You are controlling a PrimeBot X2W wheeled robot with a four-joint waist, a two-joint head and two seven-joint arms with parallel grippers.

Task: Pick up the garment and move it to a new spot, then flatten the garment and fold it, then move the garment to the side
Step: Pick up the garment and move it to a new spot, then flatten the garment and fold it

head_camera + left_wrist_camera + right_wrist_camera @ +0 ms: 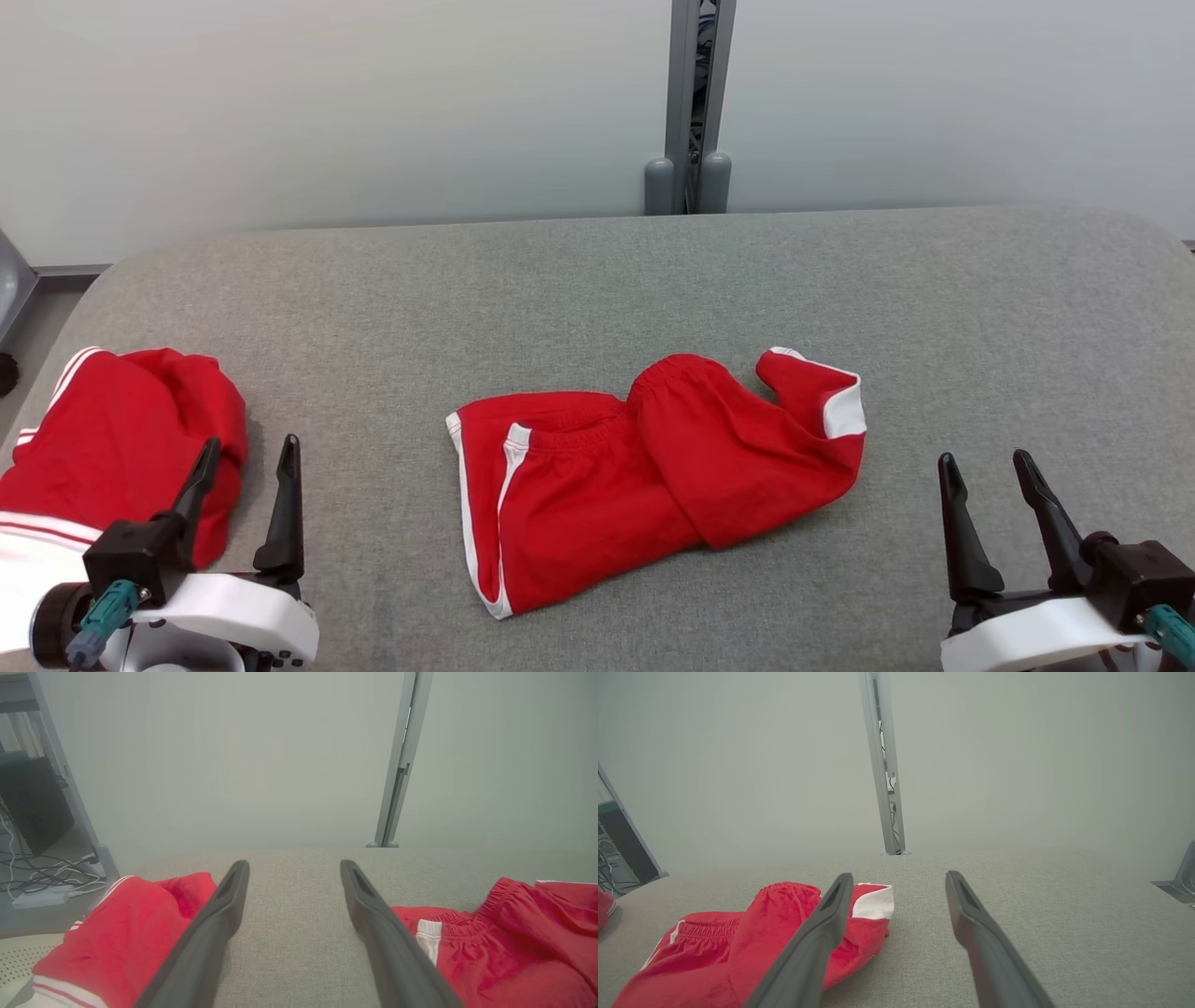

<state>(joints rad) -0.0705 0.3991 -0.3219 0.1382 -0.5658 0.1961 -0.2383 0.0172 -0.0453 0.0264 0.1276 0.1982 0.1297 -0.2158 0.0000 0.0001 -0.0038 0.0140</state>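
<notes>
Nothing on the grey tabletop (597,280) reads clearly as a container. In the left wrist view a pale perforated surface (23,956) peeks out at the lower left corner, under the edge of a second red pile (121,439). I cannot tell whether it is a basket.

The garment (644,476) lies in the middle of the tabletop: red shorts with white side trim, rumpled. The elastic waistband is bunched across the centre and one leg is flipped over to the right, showing a white cuff. It rests loose, with nothing touching it.

The left gripper (249,443) is raised at the near left edge, its fingers pointing away across the tabletop and spread wide, released. Its outer finger crosses in front of the second red pile in the head view. From its wrist camera, bare tabletop lies between the fingers, with the pile to one side and the garment to the other.

The right gripper (985,459) mirrors it at the near right. Its fingers are parted and empty, aimed forward, and well apart from the garment's right end.

Behind the tabletop, a grey post (691,103) stands against a pale wall.
</notes>
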